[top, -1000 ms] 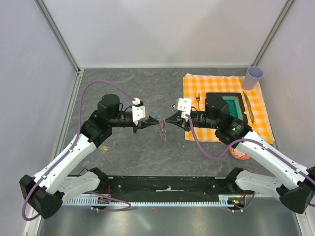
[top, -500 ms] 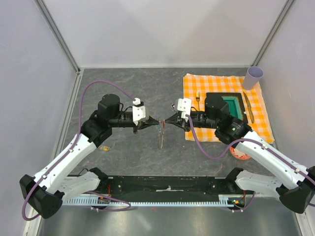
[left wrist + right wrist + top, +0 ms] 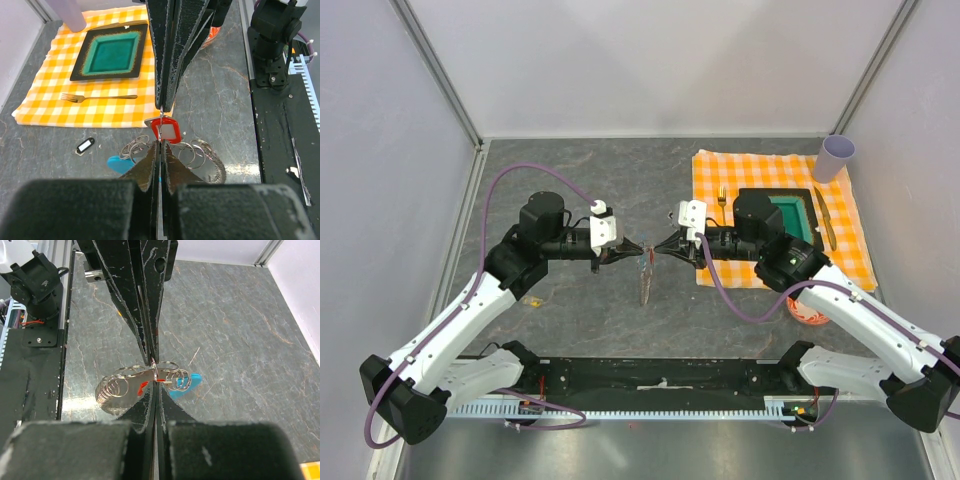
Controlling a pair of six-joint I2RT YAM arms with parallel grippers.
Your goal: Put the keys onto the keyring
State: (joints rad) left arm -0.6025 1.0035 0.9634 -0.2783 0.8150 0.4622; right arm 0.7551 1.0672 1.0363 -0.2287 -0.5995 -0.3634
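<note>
One camera looks down from high above, while two close wrist cameras face each other, sharing the red key [image 3: 165,131].

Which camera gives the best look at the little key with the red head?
The left wrist view: the red-headed key faces the lens there, its red frame plain to see. The right wrist view shows only thin red slivers of it behind the keyring coils. The top view shows just a tiny speck.
</note>
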